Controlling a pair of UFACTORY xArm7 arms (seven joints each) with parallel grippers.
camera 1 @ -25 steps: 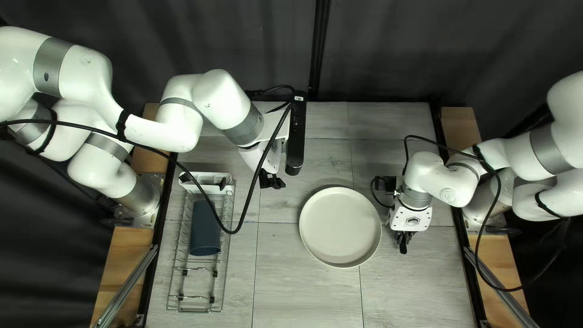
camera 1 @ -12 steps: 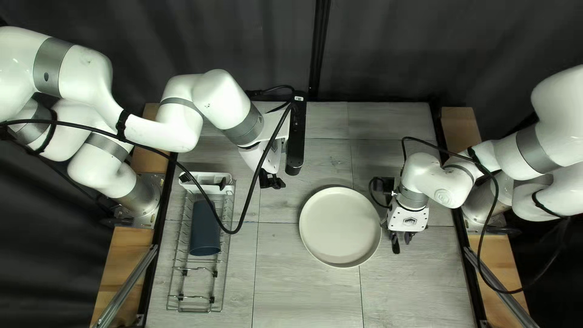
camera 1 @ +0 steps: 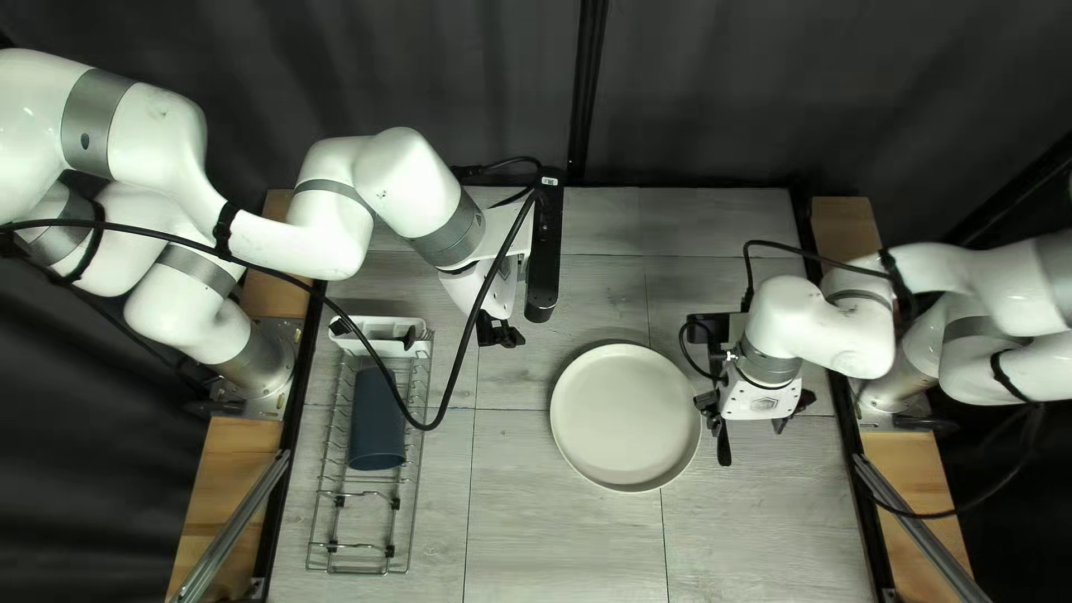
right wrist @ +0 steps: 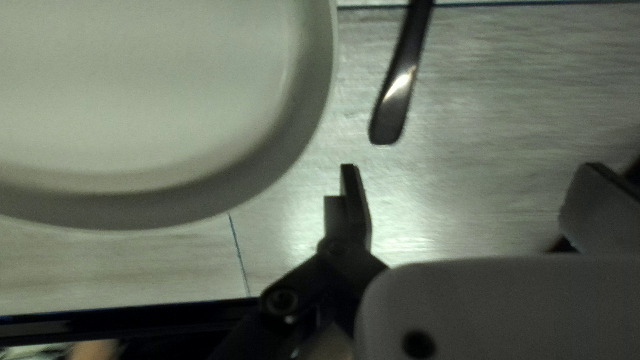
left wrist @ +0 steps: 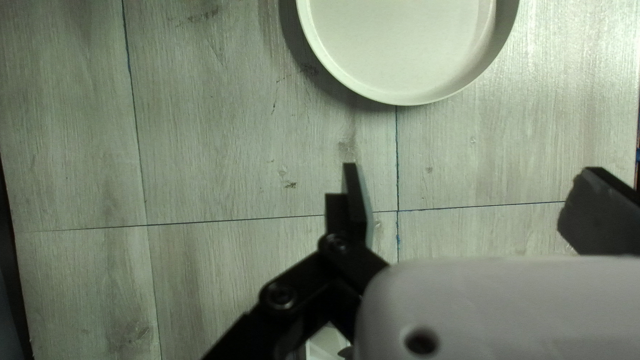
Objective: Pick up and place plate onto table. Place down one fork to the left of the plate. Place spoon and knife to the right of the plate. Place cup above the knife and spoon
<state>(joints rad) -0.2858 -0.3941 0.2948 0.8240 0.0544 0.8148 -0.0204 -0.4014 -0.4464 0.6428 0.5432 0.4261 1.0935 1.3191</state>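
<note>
Beside the plate (camera 1: pixel 625 417), my right gripper (camera 1: pixel 748 424) hangs open

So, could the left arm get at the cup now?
Probably yes: the left gripper is open, near the rack holding the cup, though a cable crosses in front.
</note>
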